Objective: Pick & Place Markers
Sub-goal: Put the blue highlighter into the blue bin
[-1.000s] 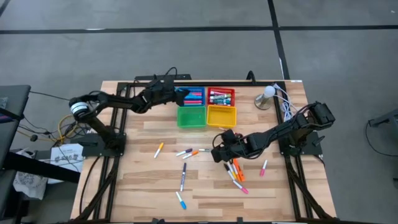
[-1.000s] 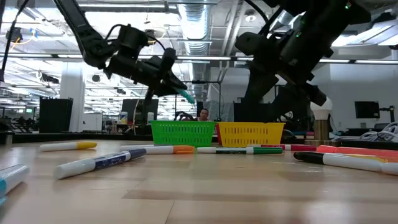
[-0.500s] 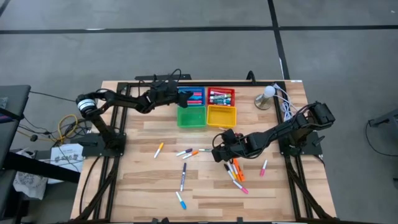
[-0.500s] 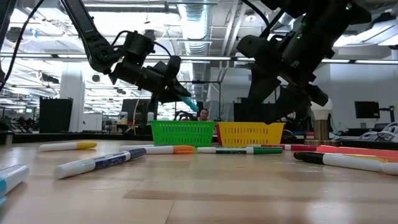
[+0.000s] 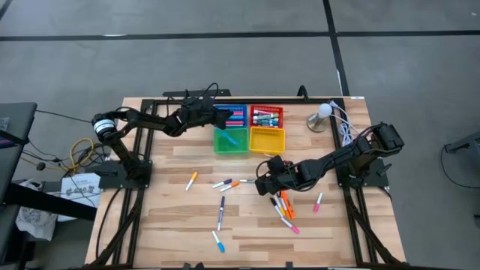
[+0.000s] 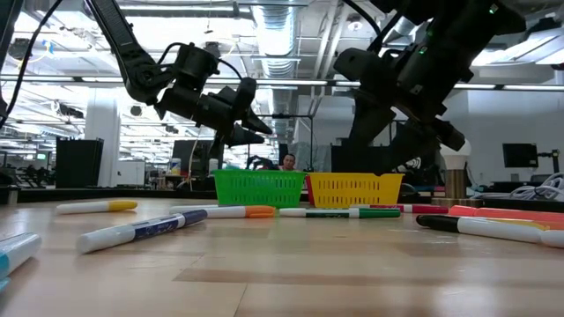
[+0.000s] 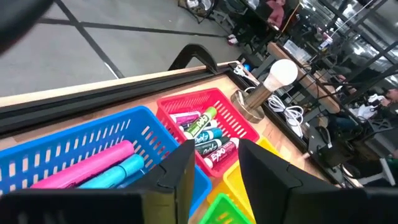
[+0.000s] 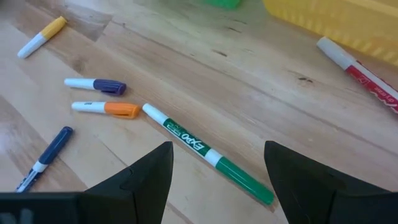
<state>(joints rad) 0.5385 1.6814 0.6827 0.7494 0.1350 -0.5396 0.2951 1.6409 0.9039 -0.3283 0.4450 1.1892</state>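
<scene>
My left gripper hangs open at the far side, above the blue tray beside the green tray; its fingers hold nothing. A teal marker lies inside the green tray. My right gripper is open, low over the table's middle. A green-capped white marker lies flat on the wood ahead of its fingers. Orange-capped, purple-capped, yellow-capped and dark blue markers lie farther off. Pink and blue markers fill the blue tray.
A red tray with markers and a yellow tray stand beside the other two. More markers are scattered on the near half, with a cluster under my right arm. A bulb on a metal base and white cables sit at the far right.
My left gripper shifted a little toward the table's right while carrying a teal marker by one end, then let it go. The marker has fallen and now lies in the green tray. My right arm has kept still.
</scene>
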